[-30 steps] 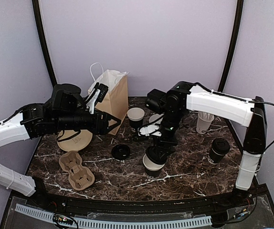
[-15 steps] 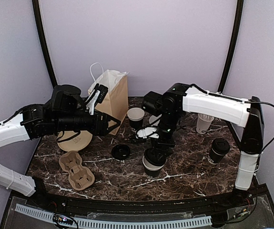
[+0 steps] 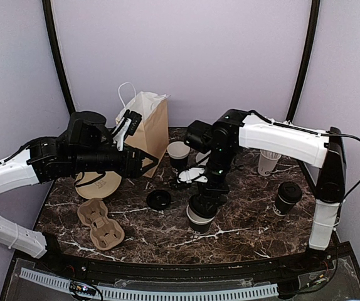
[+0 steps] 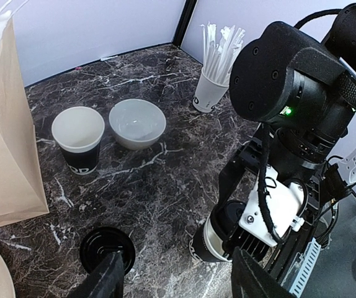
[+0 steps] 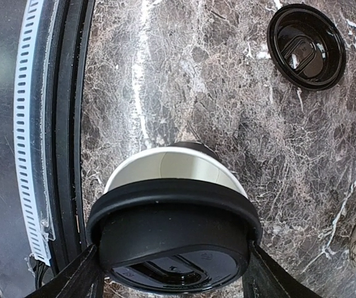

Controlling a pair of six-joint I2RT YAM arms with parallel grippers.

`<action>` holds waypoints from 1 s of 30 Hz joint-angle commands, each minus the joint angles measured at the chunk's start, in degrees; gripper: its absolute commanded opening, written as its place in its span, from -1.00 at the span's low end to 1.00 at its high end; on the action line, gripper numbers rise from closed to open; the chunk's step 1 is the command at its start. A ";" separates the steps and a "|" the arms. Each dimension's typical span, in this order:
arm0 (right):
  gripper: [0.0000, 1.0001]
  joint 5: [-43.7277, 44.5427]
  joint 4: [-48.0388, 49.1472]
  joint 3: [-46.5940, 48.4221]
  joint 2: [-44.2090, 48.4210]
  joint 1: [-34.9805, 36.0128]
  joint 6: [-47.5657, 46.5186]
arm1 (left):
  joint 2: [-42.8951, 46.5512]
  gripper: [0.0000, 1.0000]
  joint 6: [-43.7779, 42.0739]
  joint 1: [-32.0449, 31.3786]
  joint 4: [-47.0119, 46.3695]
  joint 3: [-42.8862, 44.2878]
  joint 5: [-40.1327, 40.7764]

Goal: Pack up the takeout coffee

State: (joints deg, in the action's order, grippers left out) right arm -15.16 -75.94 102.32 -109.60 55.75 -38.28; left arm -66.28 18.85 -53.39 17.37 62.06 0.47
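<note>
**Lidding stage of packing the takeout coffee.** The right hand [image 5: 172, 248] is clamping a black dome lid [image 5: 172, 245] between its two fingers. It is holding the lid tilted over the near cup [image 5: 177, 162], which is standing upright on the bench [image 5: 227, 93] close to the front edge. The cup's white inside is showing past the lid's far rim, so the lid is judged not yet seated.

The left hand [image 4: 178, 254] is hovering with its fingers apart and nothing between them. A second lid [image 4: 106, 247] is lying loose on the bench just below it.

An open cup [image 3: 179, 152] is standing between the paper bag [image 3: 145, 128] and the low white bowl [image 4: 137, 123]. A lidded cup [image 3: 287, 197] is standing well to the right, near the white cup of wrapped straws [image 3: 269, 160]. The moulded cup carrier [image 3: 101, 224] is lying at front left, apart from every cup. The bag is standing upright at the back, and its inside is not showing.

**Progress, as judged.** One cup is closed, one is being closed, and one is waiting uncovered with its lid lying nearby. All three cups in view are standing on the bench, none in the carrier, so the packing itself is not yet begun. The task appears to be in its early-to-middle part.
</note>
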 commanded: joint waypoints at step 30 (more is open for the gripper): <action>0.97 -5.33 13.10 -9.49 15.17 -8.01 10.33 | -9.66 -0.04 22.42 1.96 -4.23 -5.64 -15.07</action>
State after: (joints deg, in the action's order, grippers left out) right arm -16.62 -72.69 99.53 -99.72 51.86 -35.46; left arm -73.32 35.20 -51.57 18.02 58.65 -5.91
